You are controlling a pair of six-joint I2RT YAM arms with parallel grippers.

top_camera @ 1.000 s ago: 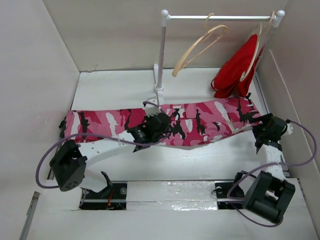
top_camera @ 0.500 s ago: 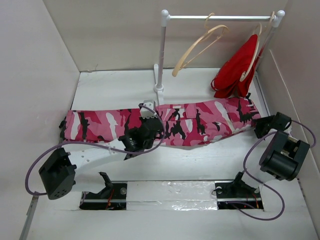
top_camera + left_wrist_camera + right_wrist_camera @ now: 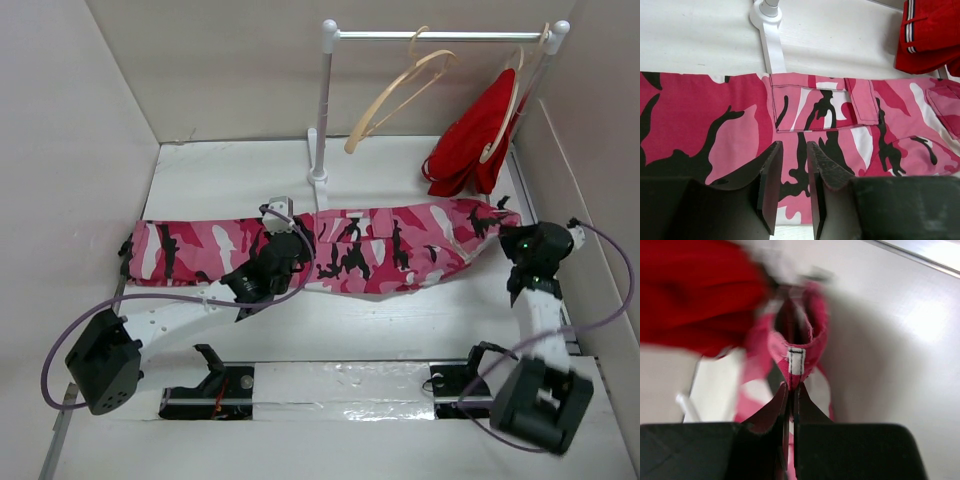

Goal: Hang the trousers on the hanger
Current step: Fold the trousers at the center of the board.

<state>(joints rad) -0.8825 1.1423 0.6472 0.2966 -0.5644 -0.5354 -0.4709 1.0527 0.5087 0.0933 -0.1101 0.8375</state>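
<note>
The camouflage trousers lie flat across the table from left to right. My left gripper hovers over their middle. In the left wrist view its jaws stand a narrow gap apart with nothing between them, above the printed cloth near a pocket flap. My right gripper is at the trousers' right end. The blurred right wrist view shows it shut on a pink fold with a white stitched tab. The pale wooden hanger hangs bare on the rail at the back.
A white rack post stands behind the trousers, its foot just beyond the cloth. A red garment hangs on a second hanger at the rail's right end, near my right gripper. Walls close in on the left, back and right.
My right gripper has shut on the trousers' right end, and that end has lifted slightly. My left gripper has parted a little and slid left along the trousers.
</note>
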